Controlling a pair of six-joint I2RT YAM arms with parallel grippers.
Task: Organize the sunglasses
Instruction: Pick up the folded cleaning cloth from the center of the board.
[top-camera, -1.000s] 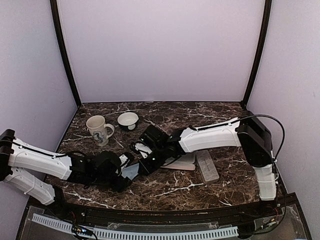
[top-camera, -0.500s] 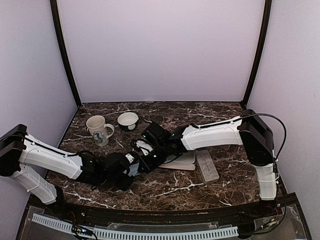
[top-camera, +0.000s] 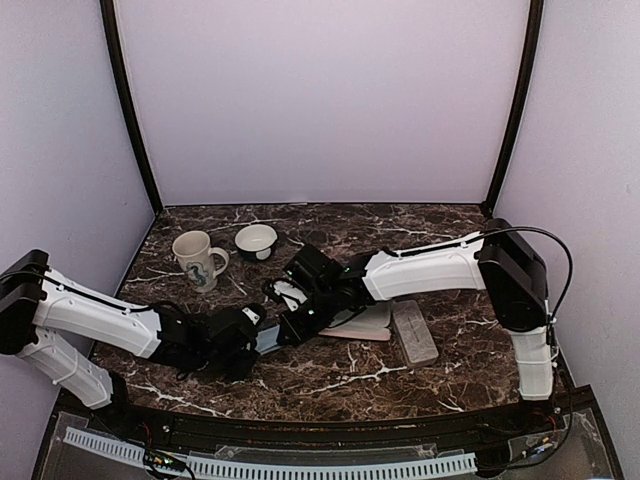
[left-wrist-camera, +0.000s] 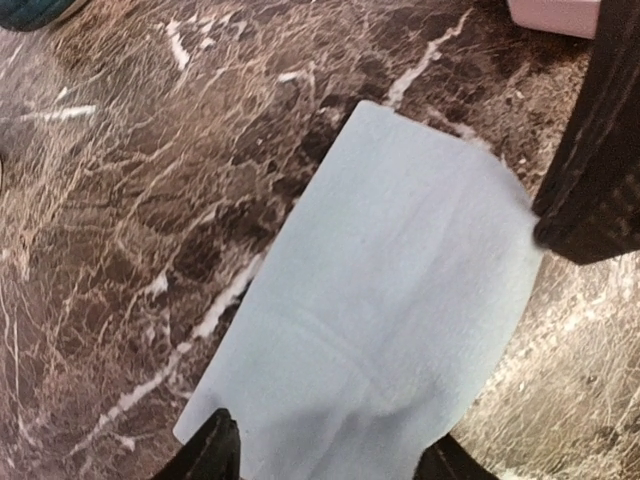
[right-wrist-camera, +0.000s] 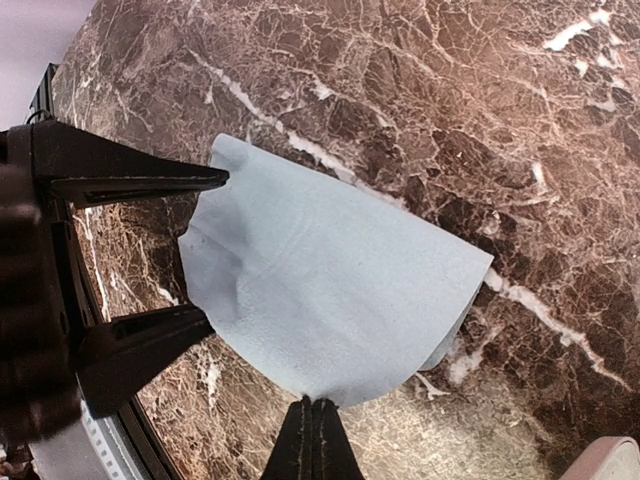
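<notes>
Thin, soft light-blue cloth (right-wrist-camera: 320, 290), roughly rectangular and slightly rumpled, is held up at one edge above dark white-veined marble bench (right-wrist-camera: 420, 90), near front edge, left of centre. Clenched right gripper (right-wrist-camera: 312, 430) pinches one cloth edge. Closing left gripper (right-wrist-camera: 215, 250): black tapered fingers spread either side of opposite edge. Thin dark loop, the arm's own cable, just beside right wrist. Oblong pink case (top-camera: 372, 322) and grey case (top-camera: 415, 333) right of centre. Glazed mug (top-camera: 197, 258), bowl (top-camera: 256, 240) toward back-left corner.
</notes>
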